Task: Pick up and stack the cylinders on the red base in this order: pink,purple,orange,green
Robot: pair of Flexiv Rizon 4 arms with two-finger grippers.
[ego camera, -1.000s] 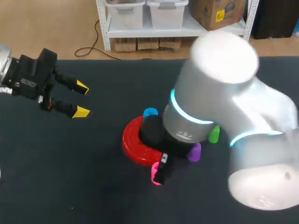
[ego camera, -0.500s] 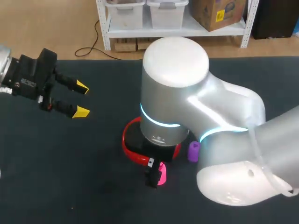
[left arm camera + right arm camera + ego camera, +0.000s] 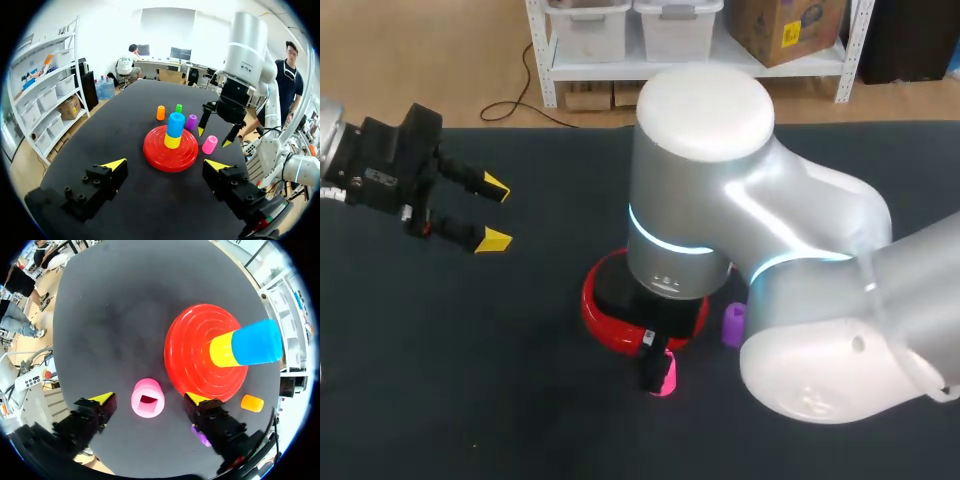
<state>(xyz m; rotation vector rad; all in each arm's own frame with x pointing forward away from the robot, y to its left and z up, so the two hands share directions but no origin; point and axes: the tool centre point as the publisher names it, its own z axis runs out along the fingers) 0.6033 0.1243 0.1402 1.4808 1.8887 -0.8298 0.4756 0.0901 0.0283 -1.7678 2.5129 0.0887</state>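
The pink cylinder [image 3: 147, 398] stands upright on the table beside the red base [image 3: 200, 355]. My right gripper [image 3: 148, 398] hangs over it, open, one yellow-tipped finger on each side with a gap to both. In the left wrist view the purple [image 3: 191, 122], orange [image 3: 160, 112] and green [image 3: 178, 108] cylinders stand beyond the base [image 3: 171, 147]. In the head view my right arm hides most of the base [image 3: 595, 300]; the pink cylinder [image 3: 666, 375] and the purple one [image 3: 733, 322] show. My left gripper [image 3: 492, 212] is open and empty at the far left.
A yellow cylinder [image 3: 172, 142] with a blue one [image 3: 176, 124] on top sits on the base's centre, rising close beside my right gripper [image 3: 213, 137]. The dark table [image 3: 470, 380] stretches on between the base and my left gripper [image 3: 165, 165].
My right arm swung left over the base, hiding the blue and green cylinders in the head view. Its gripper now straddles the pink cylinder. The left arm has not moved.
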